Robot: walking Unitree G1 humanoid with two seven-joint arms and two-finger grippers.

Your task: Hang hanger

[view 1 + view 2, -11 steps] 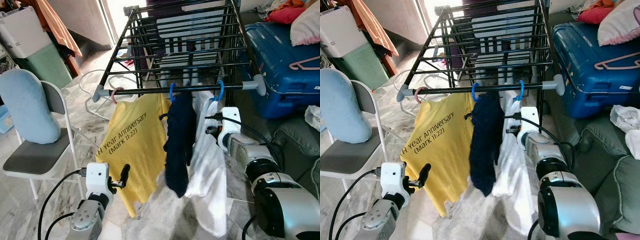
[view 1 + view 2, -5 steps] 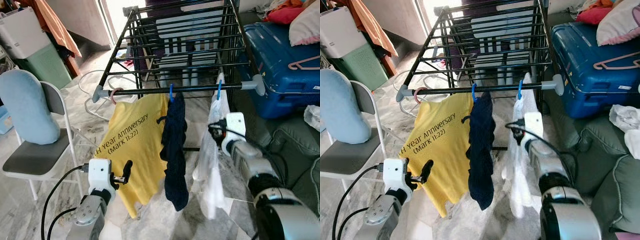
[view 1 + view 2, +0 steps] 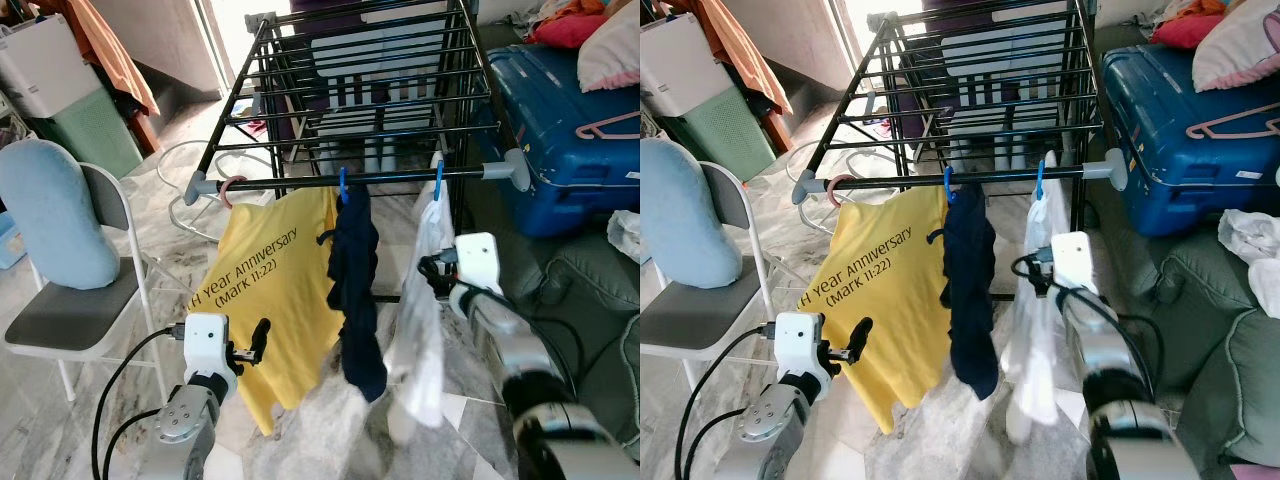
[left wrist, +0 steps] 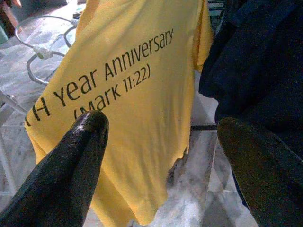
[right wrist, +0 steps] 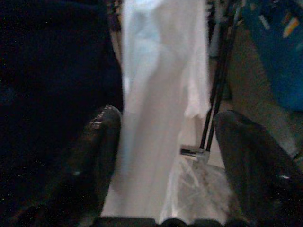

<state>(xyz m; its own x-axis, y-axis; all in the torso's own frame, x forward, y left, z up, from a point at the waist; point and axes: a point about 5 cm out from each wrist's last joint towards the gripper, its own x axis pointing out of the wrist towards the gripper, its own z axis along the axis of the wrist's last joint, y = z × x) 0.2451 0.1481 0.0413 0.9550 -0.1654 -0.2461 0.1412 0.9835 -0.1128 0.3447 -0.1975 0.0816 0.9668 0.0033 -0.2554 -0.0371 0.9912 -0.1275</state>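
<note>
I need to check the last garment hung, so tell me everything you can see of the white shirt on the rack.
The white shirt looks like thin, pale cloth, hanging limp in long folds from a blue hanger hook on the front rail of the black drying rack, at the rail's right end. It hangs right of the dark blue garment. The right pincer sits open at its edge, not gripping it. Its lower hem hangs above the marble floor.

The rack [image 3: 362, 100] is thin black metal tubing with a dull sheen and grey plastic end caps [image 3: 518, 169]. The yellow shirt [image 3: 268, 285], navy garment [image 3: 356, 290] and white garment [image 3: 420, 330] are soft matt cloth on glossy pink and blue plastic hooks [image 3: 344, 185]. The floor [image 3: 170, 225] is polished veined marble. The suitcase [image 3: 560, 120] is glossy blue hard plastic. The gripper fingers [image 4: 71, 161] are smooth black with a slight shine.
</note>
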